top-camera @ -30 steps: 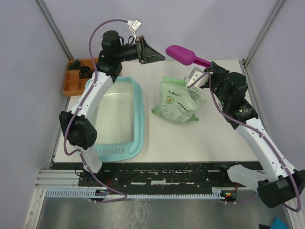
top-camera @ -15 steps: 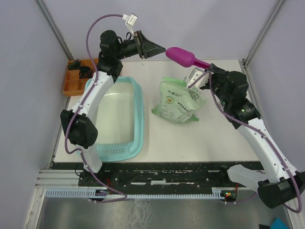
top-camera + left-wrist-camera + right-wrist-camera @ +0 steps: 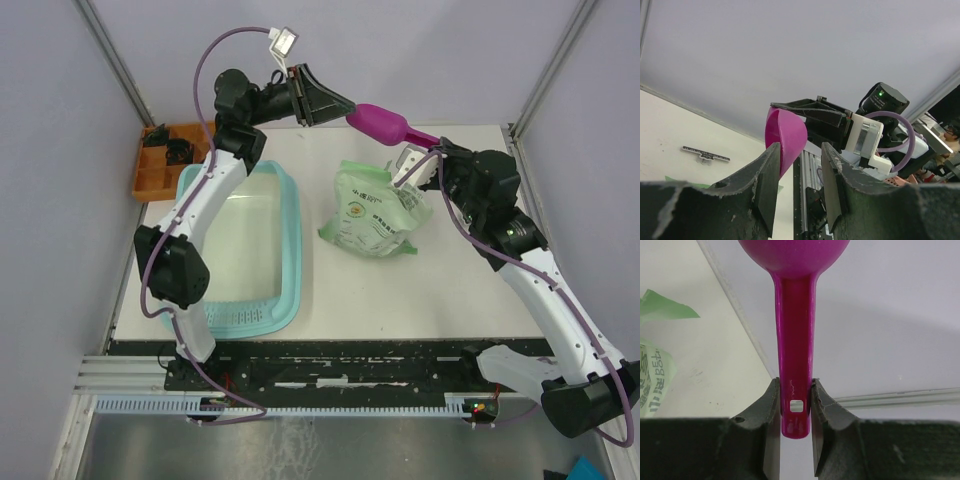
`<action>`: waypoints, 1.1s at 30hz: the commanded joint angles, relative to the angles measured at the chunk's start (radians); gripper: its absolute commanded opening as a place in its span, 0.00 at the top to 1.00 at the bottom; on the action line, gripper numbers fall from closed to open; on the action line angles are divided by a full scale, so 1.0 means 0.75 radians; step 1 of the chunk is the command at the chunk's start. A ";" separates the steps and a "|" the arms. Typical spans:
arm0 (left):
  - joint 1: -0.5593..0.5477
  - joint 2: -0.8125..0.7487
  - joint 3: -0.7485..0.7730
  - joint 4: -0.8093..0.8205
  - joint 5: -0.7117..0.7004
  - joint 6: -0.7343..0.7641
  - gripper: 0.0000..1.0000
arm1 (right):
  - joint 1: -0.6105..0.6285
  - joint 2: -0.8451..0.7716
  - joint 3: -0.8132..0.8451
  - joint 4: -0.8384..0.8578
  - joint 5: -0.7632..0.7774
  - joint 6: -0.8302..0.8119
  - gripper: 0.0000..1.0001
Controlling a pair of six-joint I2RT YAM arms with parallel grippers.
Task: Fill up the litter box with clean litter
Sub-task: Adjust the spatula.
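Top view: the right gripper is pinching the handle end of a magenta scoop, holding it in the air above the far edge of the table. The scoop's long axis is running from that gripper leftward and away. Its bowl is nearly touching the raised left gripper, which is pointing at it. The teal box is lying on the table's left side, below, left of and nearer than the scoop. Of the 2 arms, the left is nearer to it. No litter is showing on its whitish floor. A green bag is lying between box and right arm. An orange tray is sitting by the box's far left corner.

Left wrist view: the left gripper is holding its 2 fingers spread, gripping nothing. The scoop is turning its open bowl toward them; no granules are showing in it.

Right wrist view: the right gripper is pressing both sides of the scoop at its handle. The bag is showing at left.
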 commanded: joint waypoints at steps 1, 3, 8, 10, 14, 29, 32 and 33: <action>-0.005 -0.004 -0.001 0.047 0.058 -0.030 0.55 | 0.008 -0.018 0.038 0.055 0.031 0.020 0.98; -0.004 -0.005 0.001 0.047 0.058 -0.029 0.55 | 0.007 -0.016 0.037 0.058 0.034 0.022 0.98; -0.009 0.007 0.021 0.047 0.080 -0.035 0.60 | 0.009 -0.005 0.038 0.063 0.035 0.019 0.98; -0.016 0.013 0.027 0.047 0.097 -0.037 0.63 | 0.009 0.000 0.041 0.070 0.042 0.020 0.98; -0.037 0.031 0.046 0.047 0.139 -0.043 0.65 | 0.008 0.004 0.044 0.080 0.046 0.018 0.98; -0.045 0.045 0.070 -0.015 0.159 0.020 0.77 | 0.007 -0.004 0.015 0.122 0.058 -0.012 0.90; -0.046 0.050 0.078 -0.031 0.154 0.039 0.85 | 0.010 -0.016 -0.012 0.158 0.074 -0.022 0.62; -0.044 0.053 0.081 -0.031 0.154 0.039 0.88 | 0.010 -0.020 -0.020 0.172 0.080 -0.023 0.53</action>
